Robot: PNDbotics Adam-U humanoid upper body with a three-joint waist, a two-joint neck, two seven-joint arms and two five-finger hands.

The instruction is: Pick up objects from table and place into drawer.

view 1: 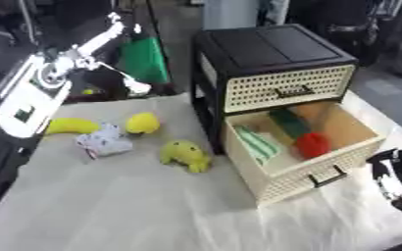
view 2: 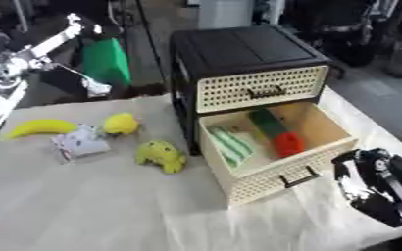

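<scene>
Banana (view 2: 39, 127) lies at nine o'clock on the cloth (view 2: 93, 206), then a white packet (view 2: 80, 142) with no legible print, a lemon (view 2: 120, 123) and a yellow-green toy (view 2: 161, 156). Open lower drawer (view 1: 324, 179) at three o'clock holds green and red items. Right hand (view 2: 372, 188) at four o'clock: empty; whether it is open or closed cannot be determined.

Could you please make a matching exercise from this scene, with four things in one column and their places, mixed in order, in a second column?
Things:
1. banana
2. red object
3. yellow-green toy
4. upper drawer

Places or states:
A. inside the open lower drawer
B. closed
C. far left on the table
D. on the table, closest to the cabinet

Pairs: 1-C, 2-A, 3-D, 4-B
</scene>
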